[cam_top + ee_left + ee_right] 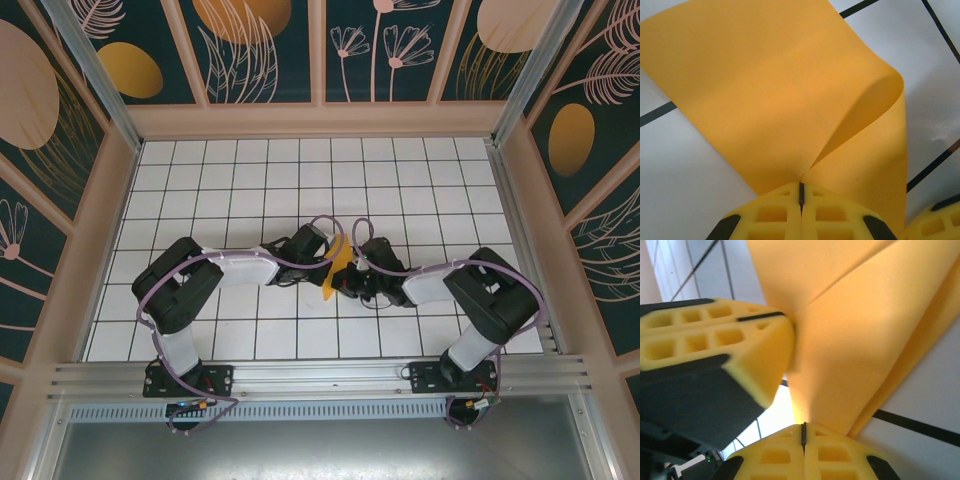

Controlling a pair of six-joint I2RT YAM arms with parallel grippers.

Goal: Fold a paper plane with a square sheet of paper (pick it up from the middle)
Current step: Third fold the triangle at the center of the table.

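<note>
I see a white grid-tiled table (250,190) boxed in by dark leafy wallpaper (270,50). The square sheet of paper (770,100), thin, matte orange-yellow, curls over in a soft loop. It fans out straight ahead of the left gripper (801,194) and right gripper (803,434), both clamped on it, tips close together.

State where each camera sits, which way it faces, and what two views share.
Top external: above, behind the arms, looking down at the table; both arms show.
Left wrist: rides behind the left end effector, facing the paper it pinches.
Right wrist: rides behind the right end effector, facing the paper it pinches.
Shared: both wrist views show the paper.
</note>
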